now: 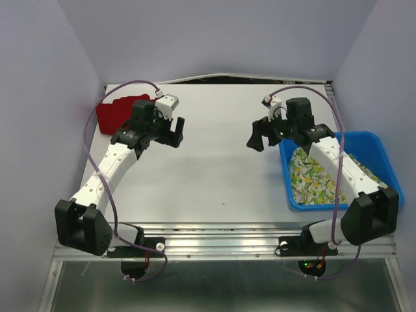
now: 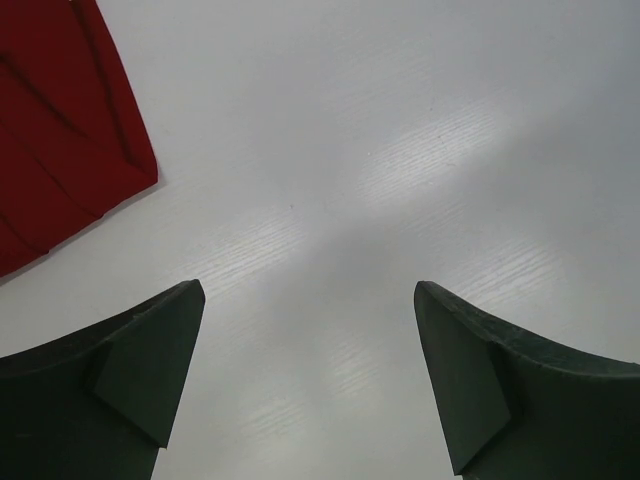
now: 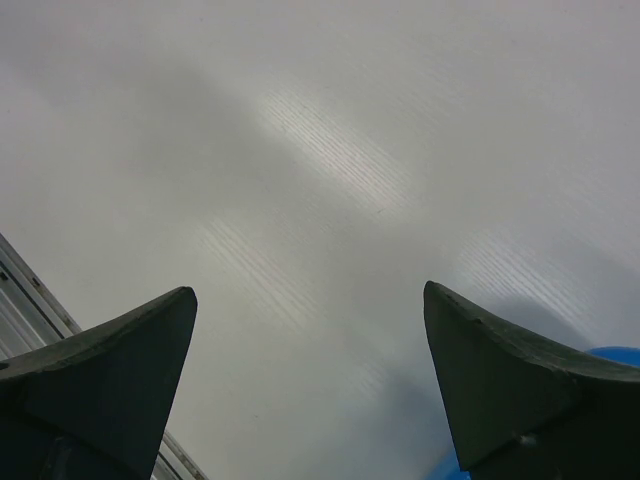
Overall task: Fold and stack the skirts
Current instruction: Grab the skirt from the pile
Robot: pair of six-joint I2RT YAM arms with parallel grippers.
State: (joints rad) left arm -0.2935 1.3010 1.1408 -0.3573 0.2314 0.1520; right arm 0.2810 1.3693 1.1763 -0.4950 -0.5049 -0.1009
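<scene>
Table (image 1: 214, 182): red skirt (image 1: 116, 112) laid far-left, seemingly folded; lemon skirt (image 1: 312, 179) heaped in bin (image 1: 380, 146). Left gripper (image 2: 308, 290) & right gripper (image 3: 308, 292) held apart, empty. Nxt: lemon skirt to be pulled out.

The red skirt (image 1: 117, 112) at the upper left of the overhead view is a plain, solid red with no print; in the left wrist view it fills the upper left corner in the same flat red, its folds showing darker. The lemon skirt (image 1: 312, 179) at right is white, scattered with yellow lemons and green leaves. The bin (image 1: 377, 146) around it is bright blue. The counter (image 1: 214, 162) is pale grey-white with faint streaky grain. The fingers (image 2: 120, 380) are a dark greenish black. A blue sliver at the lower right of the right wrist view is probably the bin's rim.
</scene>
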